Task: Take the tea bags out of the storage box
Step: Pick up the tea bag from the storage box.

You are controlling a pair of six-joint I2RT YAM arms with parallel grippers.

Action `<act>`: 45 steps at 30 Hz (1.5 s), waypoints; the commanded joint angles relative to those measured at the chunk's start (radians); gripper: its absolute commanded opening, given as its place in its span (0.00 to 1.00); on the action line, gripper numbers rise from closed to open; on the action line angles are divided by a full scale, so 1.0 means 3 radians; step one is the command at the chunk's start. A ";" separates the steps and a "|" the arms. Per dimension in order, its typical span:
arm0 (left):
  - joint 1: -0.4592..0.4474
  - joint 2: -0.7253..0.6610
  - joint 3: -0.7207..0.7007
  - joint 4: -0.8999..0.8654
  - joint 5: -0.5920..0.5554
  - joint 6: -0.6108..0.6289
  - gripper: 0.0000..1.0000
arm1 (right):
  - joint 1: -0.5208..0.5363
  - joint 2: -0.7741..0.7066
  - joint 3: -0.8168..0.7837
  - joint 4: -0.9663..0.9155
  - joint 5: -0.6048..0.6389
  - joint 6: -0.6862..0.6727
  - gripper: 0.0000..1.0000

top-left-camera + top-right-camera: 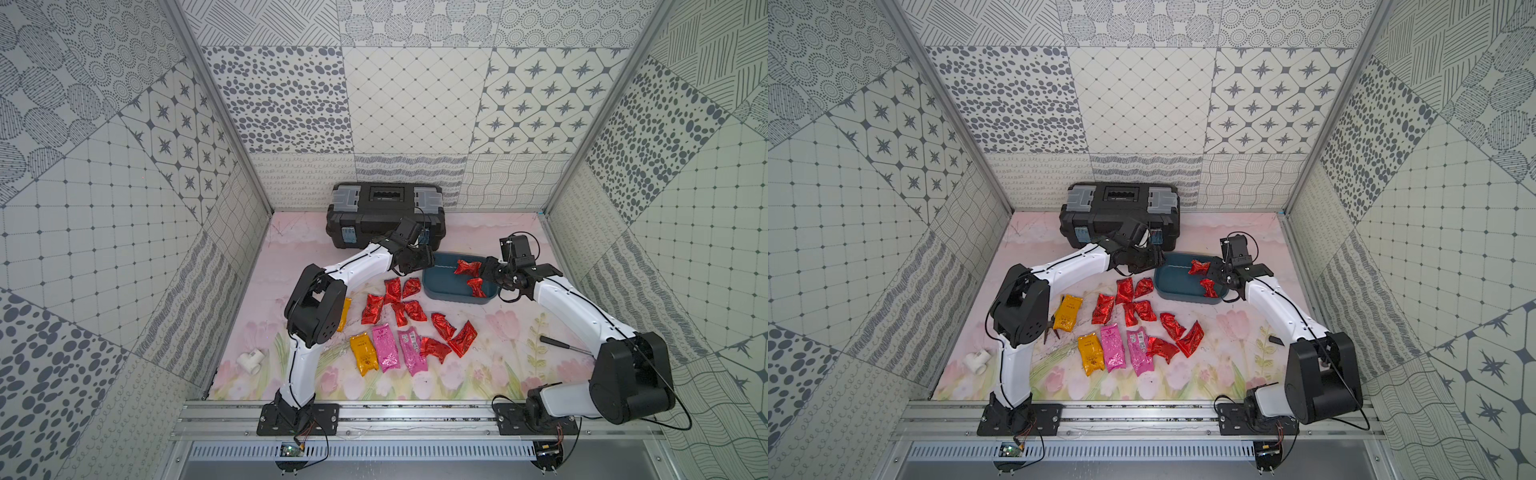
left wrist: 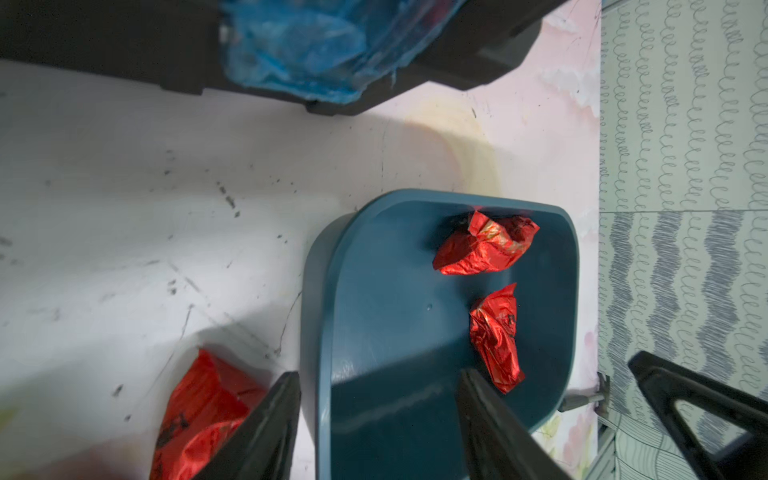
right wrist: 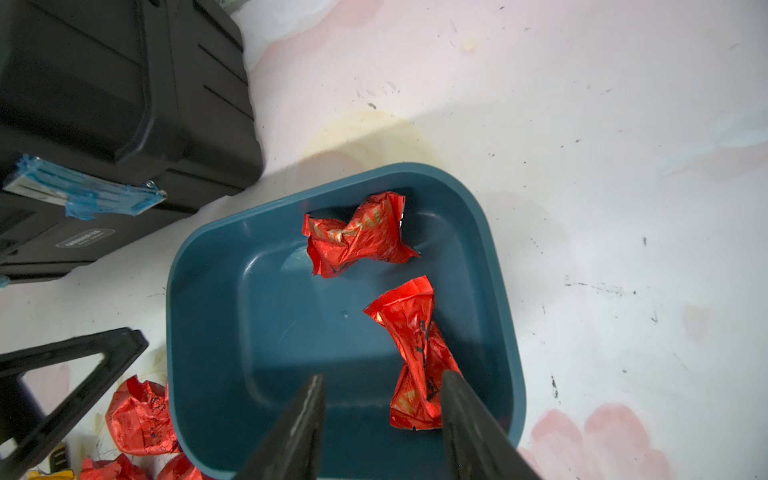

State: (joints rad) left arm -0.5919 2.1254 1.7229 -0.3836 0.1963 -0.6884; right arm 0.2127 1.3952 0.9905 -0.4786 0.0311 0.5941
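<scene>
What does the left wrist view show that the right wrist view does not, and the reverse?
Only the left wrist view: a broad strip of patterned wall. Only the right wrist view: a corner of an orange-yellow packet, and the label on the black toolbox. Both: the teal storage box, the farther red tea bag and the nearer red tea bag inside it, the toolbox itself, and loose red tea bags outside it.

No writing is legible: the small plate (image 3: 84, 238) on the black toolbox (image 3: 124, 104), the gold print on the red tea bags (image 3: 361, 235) and the letters on a pink tea bag (image 1: 412, 351) are too blurred.
</scene>
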 commanded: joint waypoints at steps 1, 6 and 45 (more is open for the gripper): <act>-0.0069 0.0364 0.0496 -0.0565 -0.0236 0.0482 0.58 | -0.0069 -0.0079 -0.0015 0.0033 -0.0118 0.0042 0.49; -0.0092 0.0553 0.0702 -0.0698 -0.0402 0.0494 0.49 | -0.0133 -0.0093 -0.0009 0.0021 -0.0183 0.0037 0.47; -0.0313 0.0552 0.0853 -0.0568 -0.1029 0.0721 0.00 | -0.0086 0.1206 0.0913 -0.1059 -0.0046 -0.1066 0.42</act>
State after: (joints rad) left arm -0.6651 2.3169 1.9697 -0.5652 -0.0307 -0.5396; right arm 0.1802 1.7187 1.2385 -0.7841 -0.0162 0.3458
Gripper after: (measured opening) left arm 0.093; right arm 0.427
